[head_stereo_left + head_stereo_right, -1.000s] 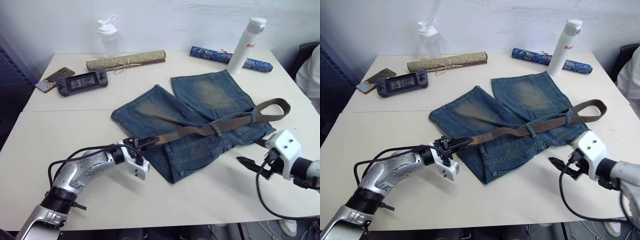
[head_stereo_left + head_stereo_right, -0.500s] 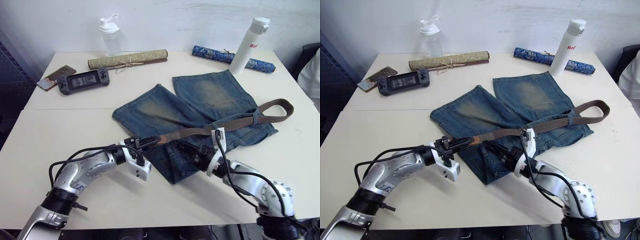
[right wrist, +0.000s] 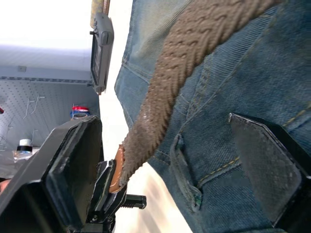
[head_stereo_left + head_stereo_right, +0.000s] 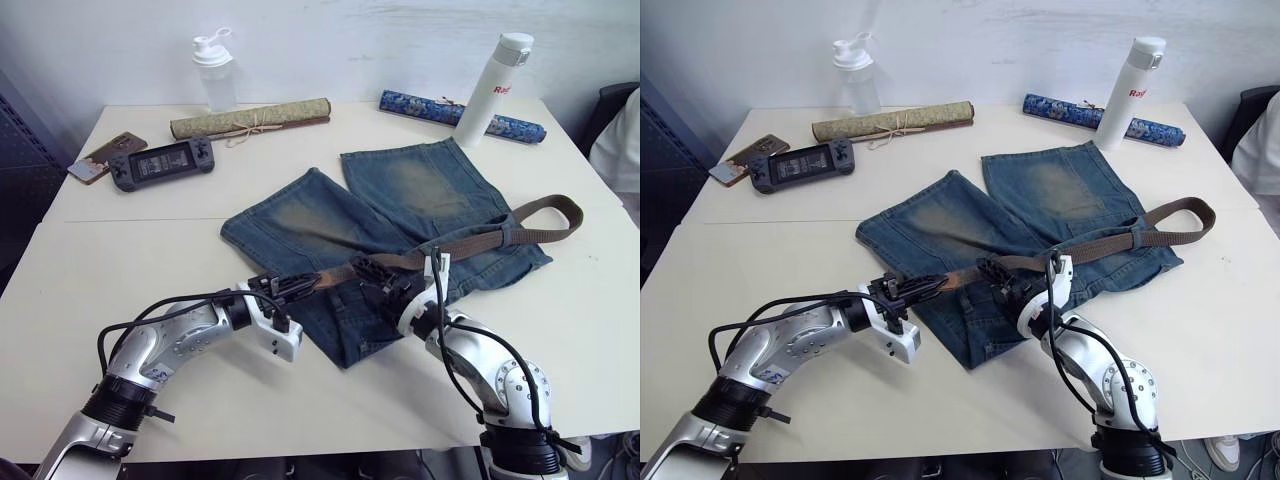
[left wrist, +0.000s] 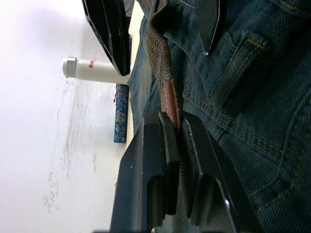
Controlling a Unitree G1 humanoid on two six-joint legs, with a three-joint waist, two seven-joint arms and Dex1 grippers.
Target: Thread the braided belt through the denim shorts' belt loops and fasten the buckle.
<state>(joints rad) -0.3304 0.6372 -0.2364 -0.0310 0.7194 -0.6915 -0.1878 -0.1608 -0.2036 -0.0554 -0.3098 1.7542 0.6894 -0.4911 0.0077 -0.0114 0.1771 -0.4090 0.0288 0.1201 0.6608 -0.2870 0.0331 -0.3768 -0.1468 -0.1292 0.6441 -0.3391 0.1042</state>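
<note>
The left claw (image 4: 296,285), near the surface's middle, was clenched on the leather tip of the braided belt (image 4: 455,243); the right claw (image 4: 368,272) stood released, its 2 fingers straddling the strap just beyond. The likely trouble was the tip slipping from that narrow grip, or the right claw catching denim along with the strap and dragging the denim shorts (image 4: 390,230), so the next of the belt loops (image 3: 183,171) would shift. The belt was olive-brown and woven, lying across the waistband at mid-surface and looping off toward the right edge.
</note>
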